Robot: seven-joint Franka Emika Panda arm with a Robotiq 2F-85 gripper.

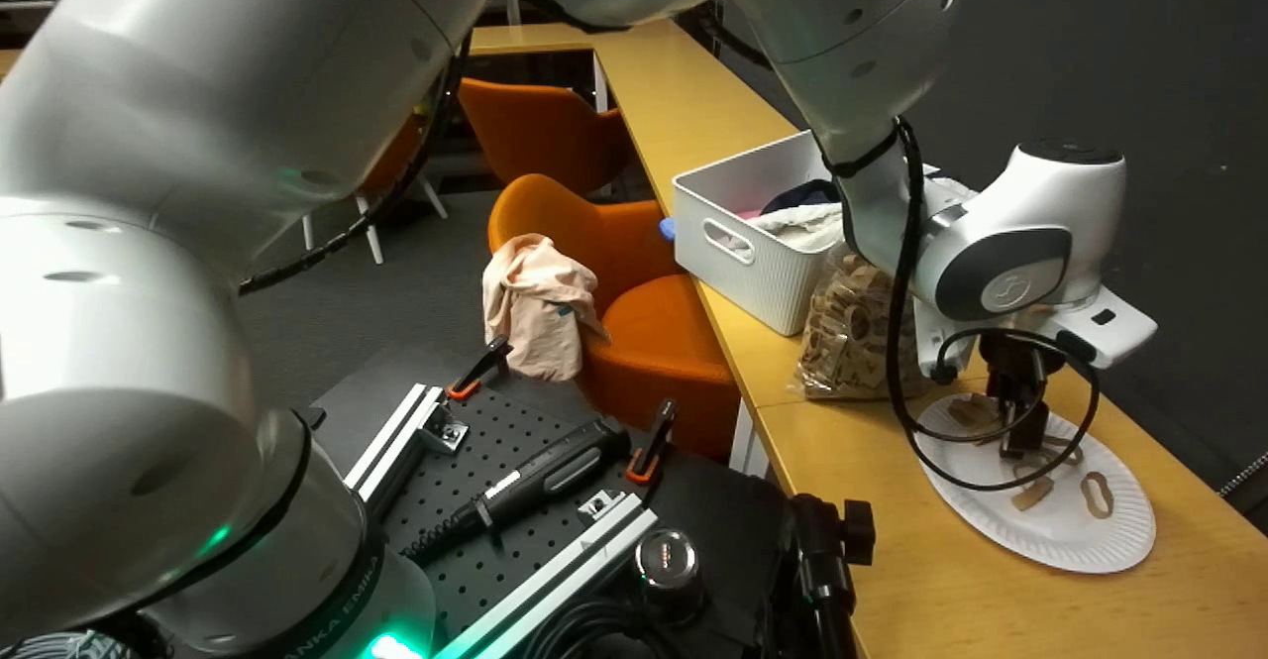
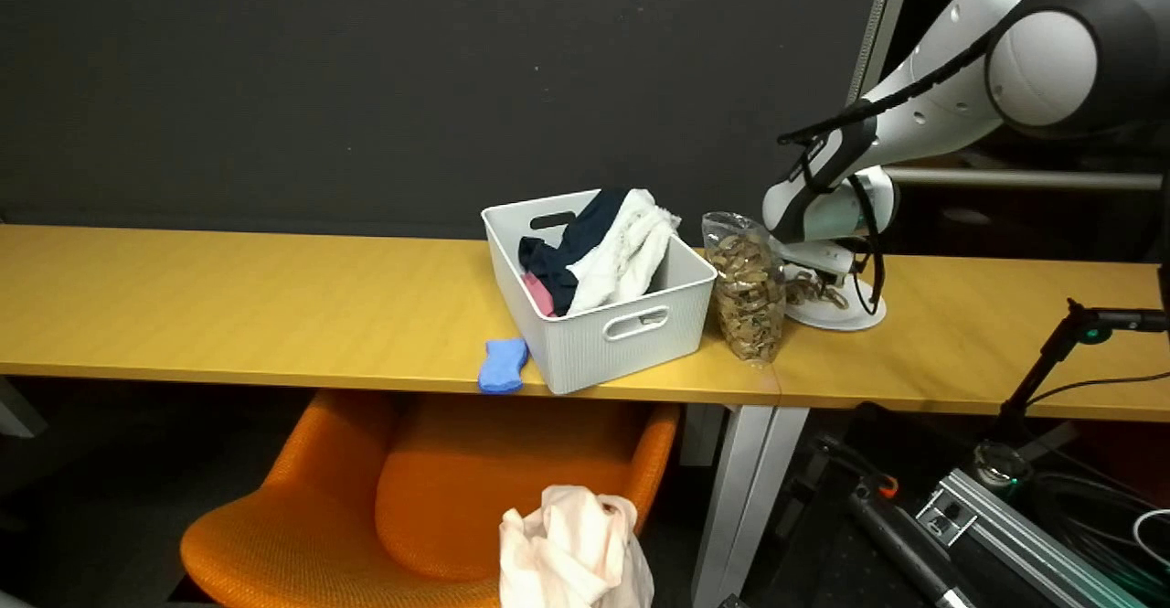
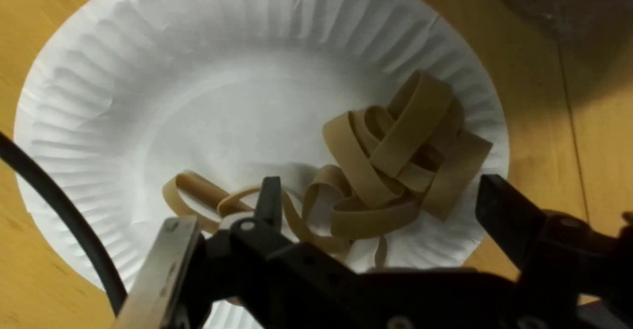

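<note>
Across a white paper plate (image 3: 237, 116) with a fluted rim lie flat, wide, tan rubber bands (image 3: 367, 170), matte and curled into overlapping loops; most are heaped on the side nearer the bag, a few further off. The plate sits on a smooth, wood-grained table (image 2: 274, 306). Beside it stands the clear, crinkled plastic bag (image 2: 749, 295), packed with similar bands (image 1: 854, 327), then a ribbed white bin (image 2: 585, 361) holding navy cloth (image 2: 585, 233) and white cloth (image 2: 622, 256). Nearest the plate, a black cable (image 1: 895, 337) loops in front of the end effector (image 3: 380, 195) in an exterior view and crosses the rim in the wrist view. Released, the end effector has its fingers spread well apart directly above the rubber bands; whether they touch cannot be told.
</note>
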